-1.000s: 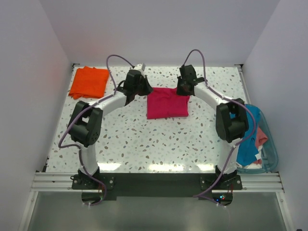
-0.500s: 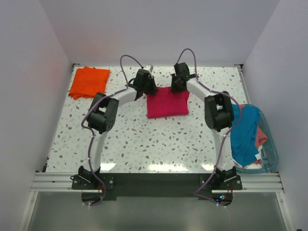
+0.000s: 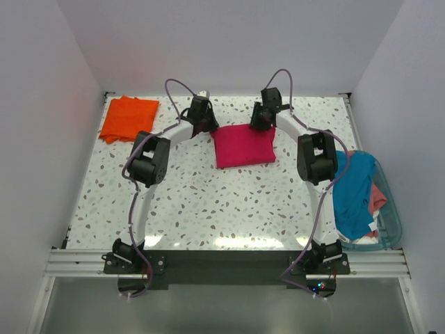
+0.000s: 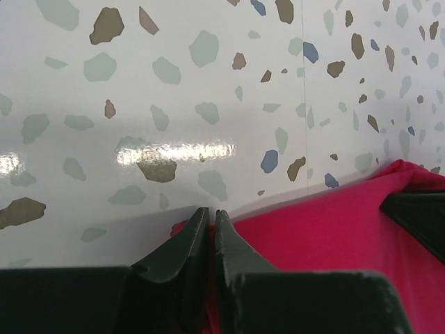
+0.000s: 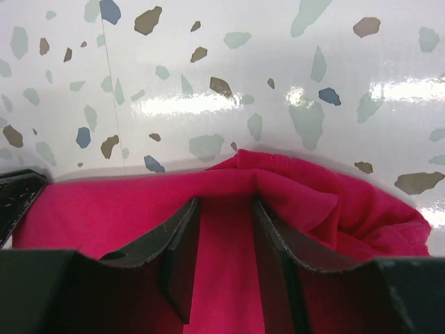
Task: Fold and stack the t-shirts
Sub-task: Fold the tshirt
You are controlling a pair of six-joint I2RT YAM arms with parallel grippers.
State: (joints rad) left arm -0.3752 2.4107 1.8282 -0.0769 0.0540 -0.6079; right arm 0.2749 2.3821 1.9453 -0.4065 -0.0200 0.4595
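Holding both grippers at magenta shirt's far edge.

Two arms are seen with white link tubes joined by bulky black joint housings. A lilac cable is looped along each arm. The left gripper (image 4: pixel 208 236) and right gripper (image 5: pixel 224 243) are fitted with matte black, wedge-shaped fingers, faintly scuffed. Black base plates are bolted on.

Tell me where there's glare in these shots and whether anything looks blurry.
Top external: sharp, with a glare band along the table's near edge. Left wrist: a bright glare streak on the tabletop; the near fingers are soft. Right wrist: glare patches; the magenta shirt is fairly clear.
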